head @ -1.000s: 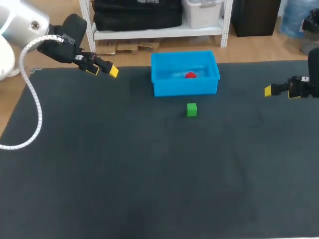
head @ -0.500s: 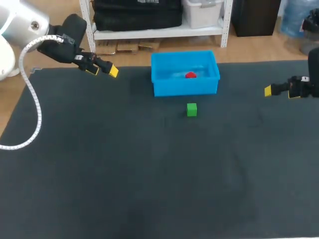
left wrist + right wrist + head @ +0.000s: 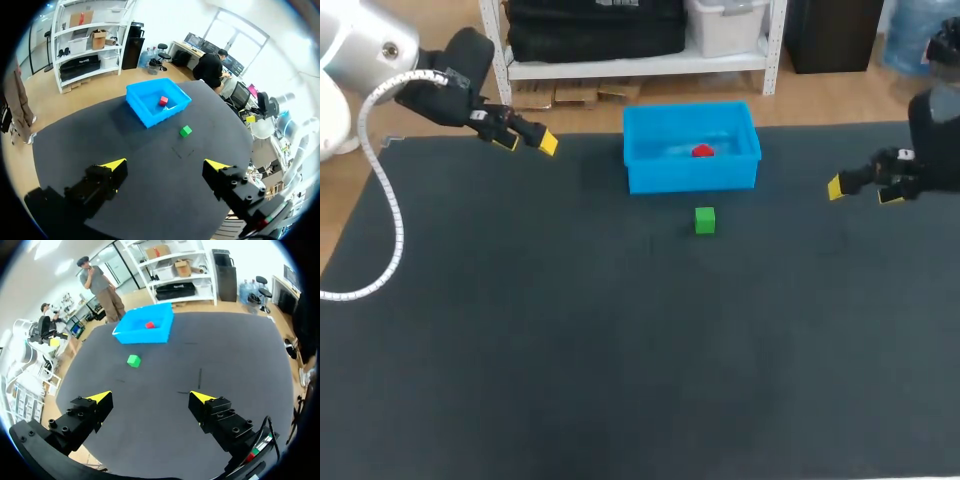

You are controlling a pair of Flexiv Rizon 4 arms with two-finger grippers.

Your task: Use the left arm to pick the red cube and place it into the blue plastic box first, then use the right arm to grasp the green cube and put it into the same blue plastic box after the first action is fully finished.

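Red cube (image 3: 702,151) in the blue box (image 3: 690,177), step one looks done! Left end effector (image 3: 527,143) spread; right end effector (image 3: 861,190), spread too, next needs the green cube (image 3: 705,220).

No text, numbers or signs can be read in any view. The open-topped blue plastic box (image 3: 690,178), the small red cube (image 3: 702,151) inside it and the small green cube (image 3: 705,220) show plain faces only.
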